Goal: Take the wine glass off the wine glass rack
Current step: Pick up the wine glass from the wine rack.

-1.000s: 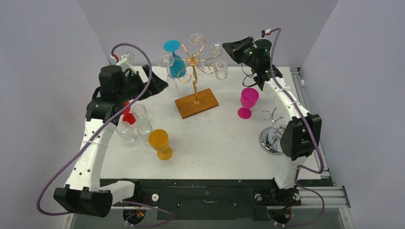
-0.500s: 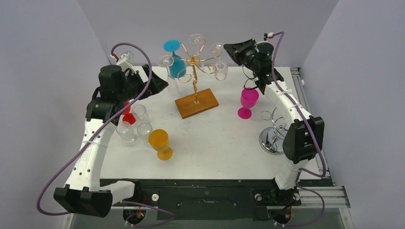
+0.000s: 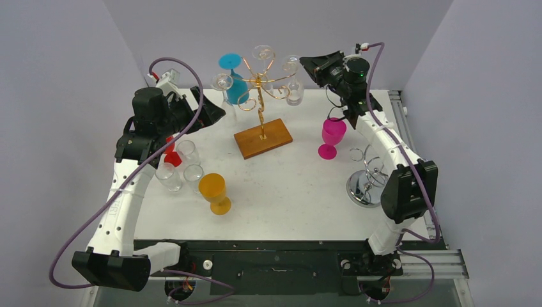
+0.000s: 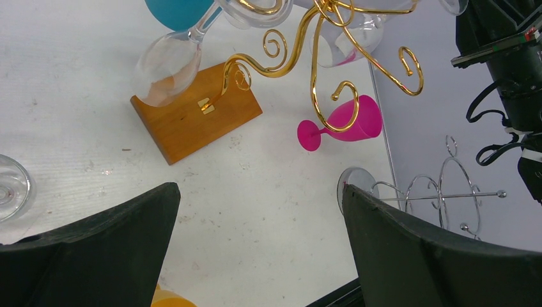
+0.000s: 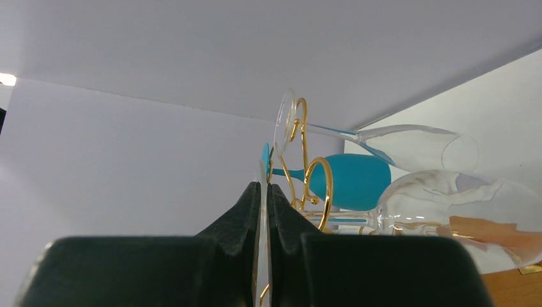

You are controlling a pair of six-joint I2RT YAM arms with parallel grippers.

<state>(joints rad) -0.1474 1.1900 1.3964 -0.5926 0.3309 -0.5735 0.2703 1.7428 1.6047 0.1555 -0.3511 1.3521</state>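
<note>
Left pincer [image 4: 259, 192] spread wide, left of the wine glass rack [image 3: 261, 96]. Right pincer [image 5: 263, 192] pinching the foot of the wine glass [image 3: 294, 94] hanging upside down off the rack's right side. Light, slick, breakable; probably safest by foot or stem.

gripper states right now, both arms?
Left gripper: open, holding nothing.
Right gripper: closed on the foot of a clear wine glass.

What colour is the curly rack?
The rack is gold; the left wrist view shows it best.
</note>
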